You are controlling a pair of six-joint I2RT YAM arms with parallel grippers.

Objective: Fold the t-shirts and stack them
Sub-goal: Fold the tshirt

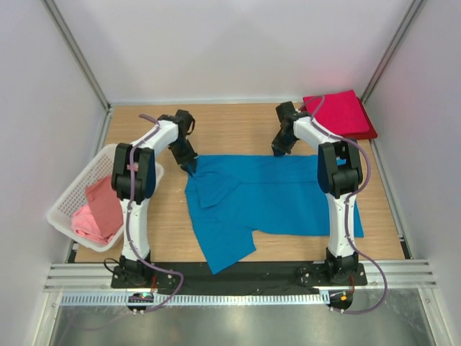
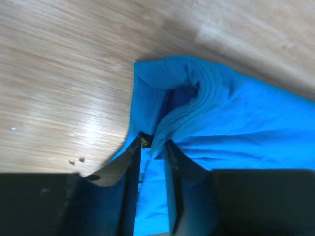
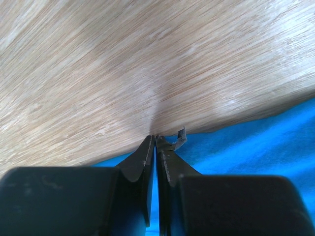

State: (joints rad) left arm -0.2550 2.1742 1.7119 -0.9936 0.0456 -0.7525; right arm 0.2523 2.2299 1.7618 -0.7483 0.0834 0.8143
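A bright blue t-shirt [image 1: 281, 196] lies spread across the middle of the wooden table, with one sleeve folded inward and a flap hanging toward the near edge. My left gripper [image 1: 191, 167] is at its far left corner. In the left wrist view it [image 2: 153, 142] is shut on a bunched fold of the blue cloth [image 2: 236, 118]. My right gripper [image 1: 279, 150] is at the shirt's far edge. In the right wrist view it [image 3: 155, 138] is pinched shut on the thin blue hem [image 3: 256, 142]. A folded crimson red t-shirt [image 1: 338, 114] lies at the back right corner. Salmon pink shirts [image 1: 97, 210] lie in the basket.
A white lattice basket [image 1: 72, 194] stands tilted at the table's left edge, beside the left arm. White walls enclose the table on three sides. Bare wood [image 1: 230, 130] shows behind the blue shirt, between the two grippers.
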